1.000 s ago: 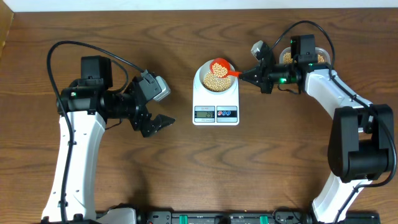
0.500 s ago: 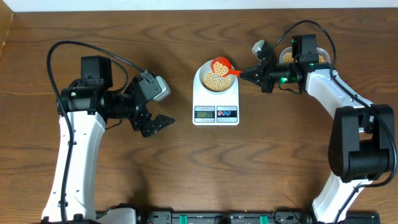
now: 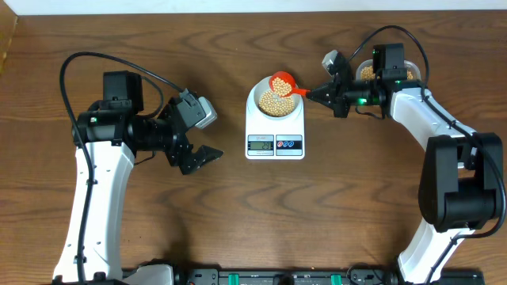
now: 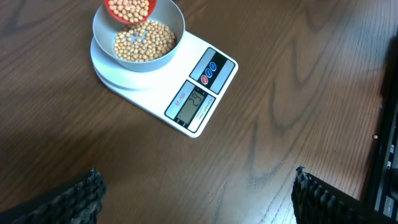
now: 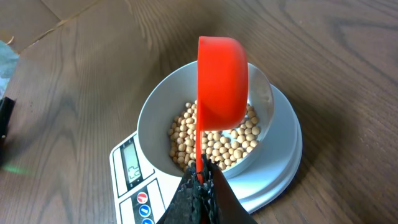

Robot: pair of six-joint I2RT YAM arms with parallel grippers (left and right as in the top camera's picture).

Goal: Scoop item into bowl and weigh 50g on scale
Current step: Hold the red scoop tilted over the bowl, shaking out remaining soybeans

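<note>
The white bowl sits on the white scale and holds tan beans. My right gripper is shut on the handle of a red scoop, which holds beans and tilts over the bowl's far right rim. In the right wrist view the scoop is tipped above the beans in the bowl, gripper shut on its handle. In the left wrist view the bowl, scoop and scale display show. My left gripper is open and empty, left of the scale.
A clear tub with beans stands at the far right behind my right arm. A black rail runs along the table's front edge.
</note>
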